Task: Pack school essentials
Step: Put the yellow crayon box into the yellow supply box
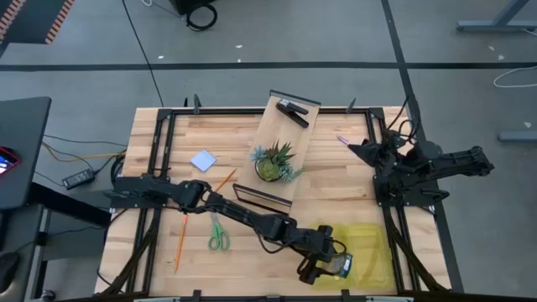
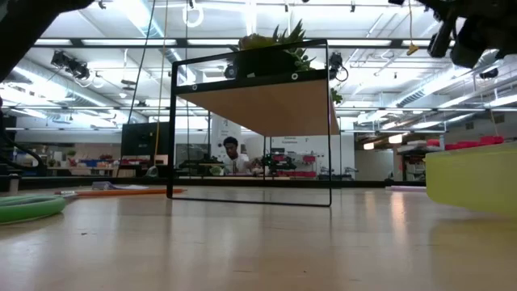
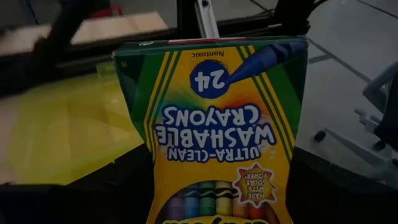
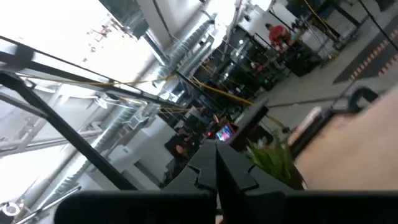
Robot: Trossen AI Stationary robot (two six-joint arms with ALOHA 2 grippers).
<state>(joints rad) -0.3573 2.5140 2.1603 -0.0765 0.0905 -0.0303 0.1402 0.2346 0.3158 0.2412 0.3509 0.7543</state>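
My left gripper reaches to the table's near edge and is shut on the yellow-green crayon box, which fills the left wrist view. The box is at the near-left corner of a translucent yellow pouch. Green-handled scissors lie flat on the near side of the left arm. One orange pencil lies near them, another farther back. The pale blue-white pad lies flat toward the far left. My right gripper waits shut at the far right. My left gripper holds the crayon box by its window end, the end nearest the wrist. The fingers show at both sides of the box. The box points away from the gripper, with its lid end out over the yellow pouch.
A wooden shelf in a black frame stands mid-table. It carries the spiky potted plant and a black clip-like object. A small pink item lies by the right gripper. Black rails border the table.
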